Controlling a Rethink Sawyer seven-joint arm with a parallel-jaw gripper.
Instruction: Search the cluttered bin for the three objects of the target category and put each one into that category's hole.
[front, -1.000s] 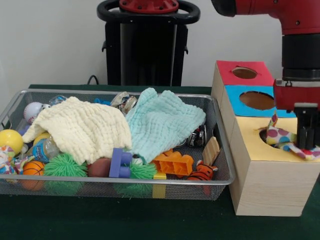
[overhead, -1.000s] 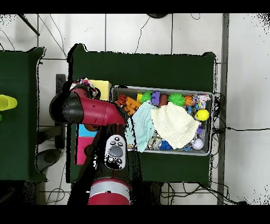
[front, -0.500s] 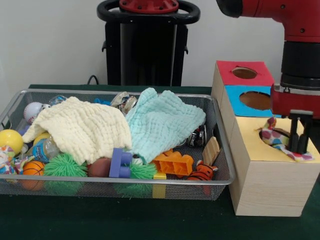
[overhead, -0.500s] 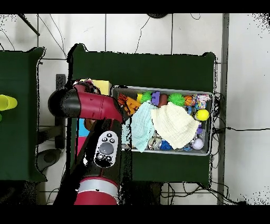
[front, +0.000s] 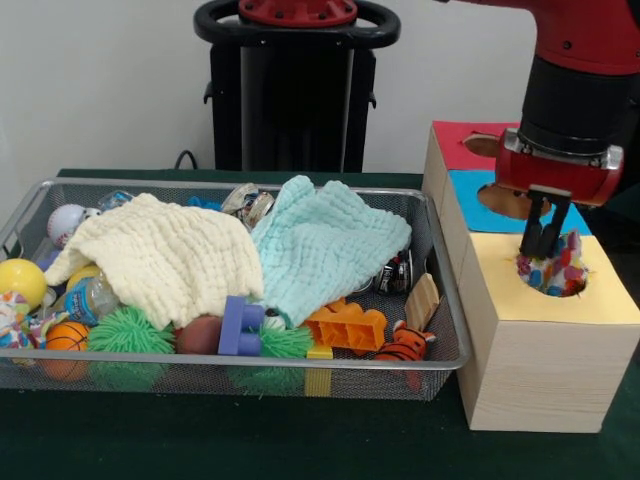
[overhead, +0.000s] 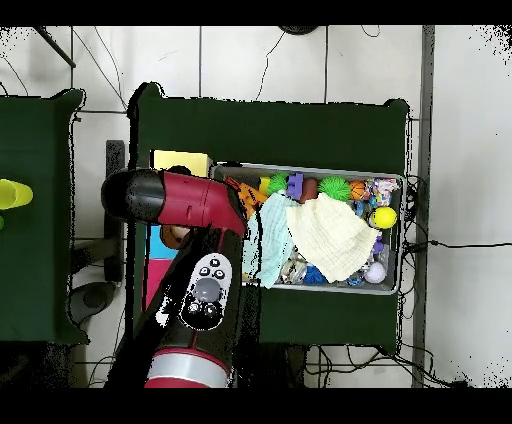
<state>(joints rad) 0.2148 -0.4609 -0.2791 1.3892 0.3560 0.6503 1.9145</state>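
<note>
A polka-dot cloth (front: 558, 272) is bunched down into the round hole of the yellow box section (front: 560, 308), with only its top showing. My gripper (front: 540, 250) stands upright over that hole's left edge, shut, its tips touching the cloth's top. In the overhead view the red arm (overhead: 185, 200) hides the gripper and the hole; only parts of the yellow, blue and red sections show. The mesh bin (front: 250, 362) to the left holds a cream cloth (front: 160, 255) and a mint cloth (front: 325, 245) draped over toys.
Behind the yellow section lie a blue section (front: 468, 195) and a red one (front: 460, 140), each with a hole. The bin also holds a yellow ball (front: 20, 280), green spiky balls (front: 130, 330), an orange block (front: 345, 325) and a tiger toy (front: 405, 345).
The gripper moved left from the box's right edge to the yellow hole. The polka-dot cloth, earlier spread over the yellow top, is now tucked into the hole.
</note>
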